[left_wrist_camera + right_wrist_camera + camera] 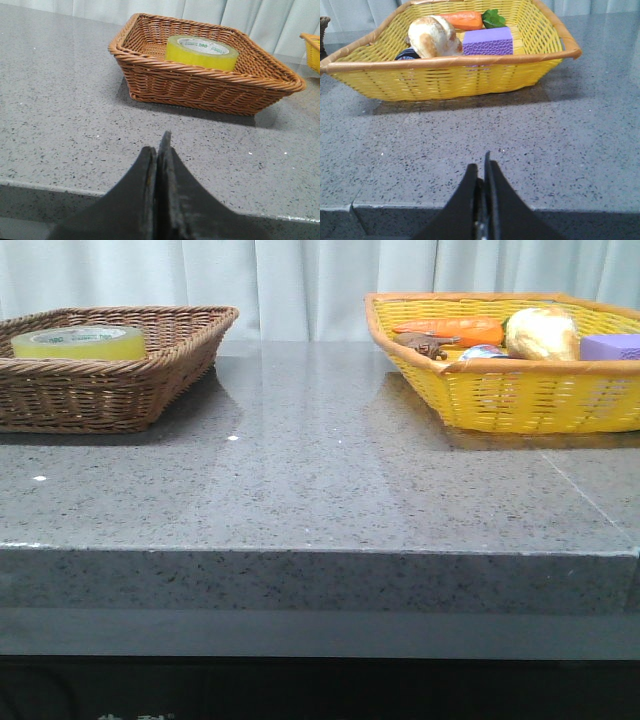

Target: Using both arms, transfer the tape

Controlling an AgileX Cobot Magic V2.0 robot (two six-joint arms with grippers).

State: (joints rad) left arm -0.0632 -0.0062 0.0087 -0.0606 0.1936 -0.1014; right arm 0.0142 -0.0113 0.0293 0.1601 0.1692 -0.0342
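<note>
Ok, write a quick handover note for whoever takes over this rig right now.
Left gripper: shut, empty, low over the table's near edge, facing the brown basket.
Right gripper: shut, empty, facing the yellow basket.
Tape: lying flat in the brown basket, on the left.
Done: nothing yet, tape untouched.
Left: pick up the tape, hand it between the arms, set it down.

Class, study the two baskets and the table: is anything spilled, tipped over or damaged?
Nothing stands out. The tape lies flat in the brown basket; the yellow basket holds its items, none spilled.
</note>
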